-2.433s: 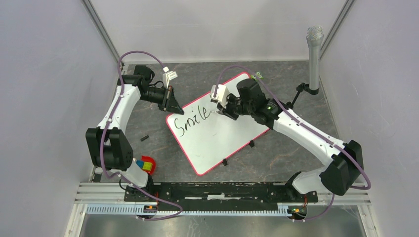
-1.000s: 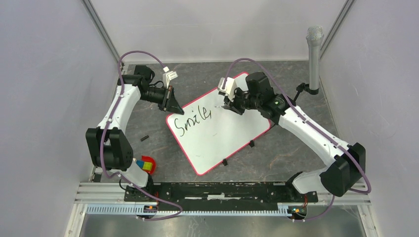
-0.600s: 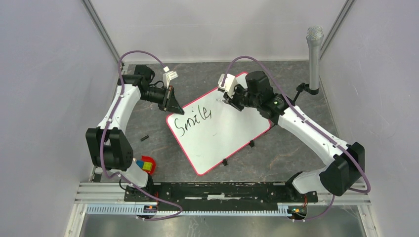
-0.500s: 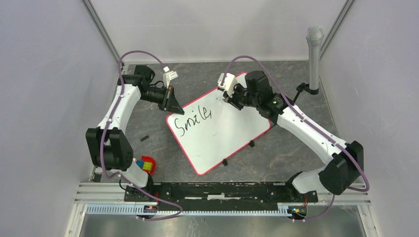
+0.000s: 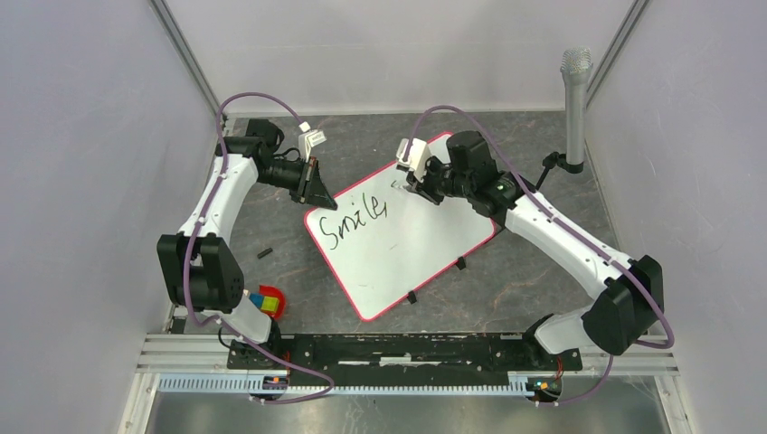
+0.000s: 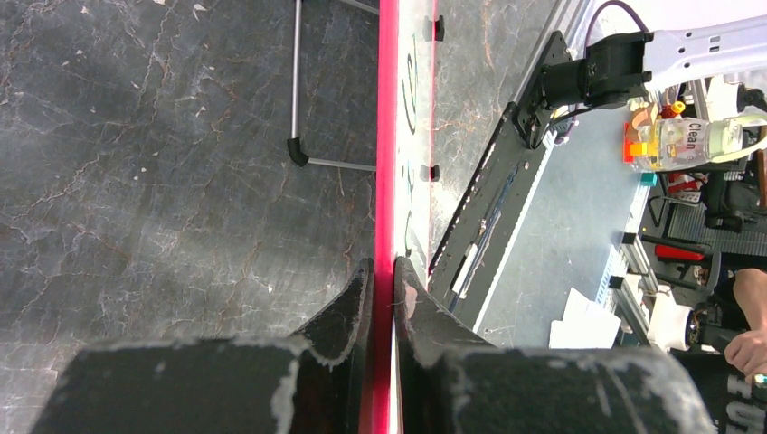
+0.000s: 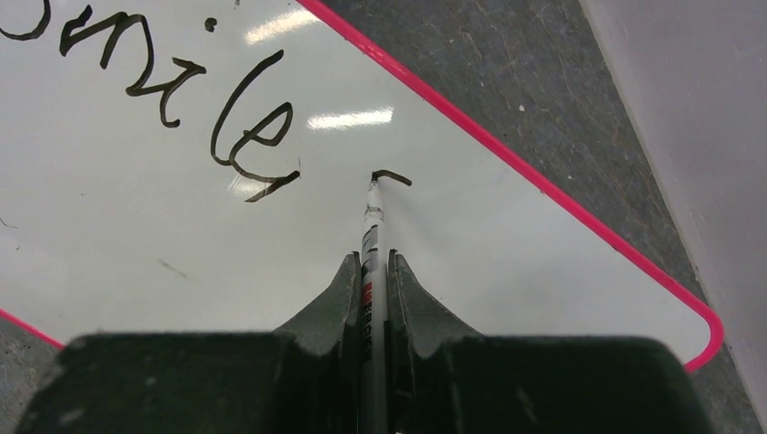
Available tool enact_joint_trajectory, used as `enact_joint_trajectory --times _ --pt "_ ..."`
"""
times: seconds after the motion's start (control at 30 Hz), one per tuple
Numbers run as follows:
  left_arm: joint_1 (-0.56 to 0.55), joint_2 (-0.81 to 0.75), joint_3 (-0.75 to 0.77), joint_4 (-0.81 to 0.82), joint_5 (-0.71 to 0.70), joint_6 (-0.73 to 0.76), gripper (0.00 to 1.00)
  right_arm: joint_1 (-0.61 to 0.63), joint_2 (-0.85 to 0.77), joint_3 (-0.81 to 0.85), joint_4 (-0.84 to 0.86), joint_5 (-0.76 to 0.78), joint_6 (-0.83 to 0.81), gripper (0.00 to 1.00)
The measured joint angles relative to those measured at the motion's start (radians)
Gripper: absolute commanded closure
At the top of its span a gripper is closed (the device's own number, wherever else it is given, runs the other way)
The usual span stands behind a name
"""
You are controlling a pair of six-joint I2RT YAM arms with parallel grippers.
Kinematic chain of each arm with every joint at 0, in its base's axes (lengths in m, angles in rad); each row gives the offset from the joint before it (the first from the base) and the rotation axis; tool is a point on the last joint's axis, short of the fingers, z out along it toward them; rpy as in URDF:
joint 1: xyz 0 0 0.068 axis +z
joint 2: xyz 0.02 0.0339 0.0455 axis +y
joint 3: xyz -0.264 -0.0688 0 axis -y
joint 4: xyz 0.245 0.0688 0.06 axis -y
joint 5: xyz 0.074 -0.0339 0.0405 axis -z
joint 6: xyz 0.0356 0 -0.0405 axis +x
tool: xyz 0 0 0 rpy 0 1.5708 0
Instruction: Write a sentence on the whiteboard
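Observation:
The whiteboard (image 5: 411, 258), white with a pink frame, lies tilted on the dark table. On it the sentence (image 5: 357, 218) reads "Smile," in black script. My left gripper (image 5: 317, 195) is shut on the board's left corner; the left wrist view has the pink edge of the whiteboard (image 6: 387, 136) clamped in the left gripper (image 6: 384, 271). My right gripper (image 7: 374, 262) is shut on a white marker (image 7: 372, 231). Its tip touches the whiteboard (image 7: 136, 253) at a short new stroke (image 7: 392, 176), right of the sentence (image 7: 181, 99). From above, the right gripper (image 5: 414, 183) hovers near the board's far edge.
A grey microphone (image 5: 575, 99) stands on a stand at the back right. A red object with a coloured cube (image 5: 269, 303) sits by the left arm's base. A small black piece (image 5: 264, 253) lies left of the board. The mounting rail (image 5: 398, 348) runs along the near edge.
My right gripper lifted from the comma, moved toward the board's far edge, then shifted slightly left; the marker has drawn a short new stroke. The left arm and board have not moved.

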Motion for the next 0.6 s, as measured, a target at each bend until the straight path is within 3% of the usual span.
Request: enact_joint_trajectory --times 0.6 --pt "0.0 0.0 0.0 0.0 -0.002 0.0 0.98 -0.014 -0.041 -0.058 -0.037 0.012 -0.06 1.0"
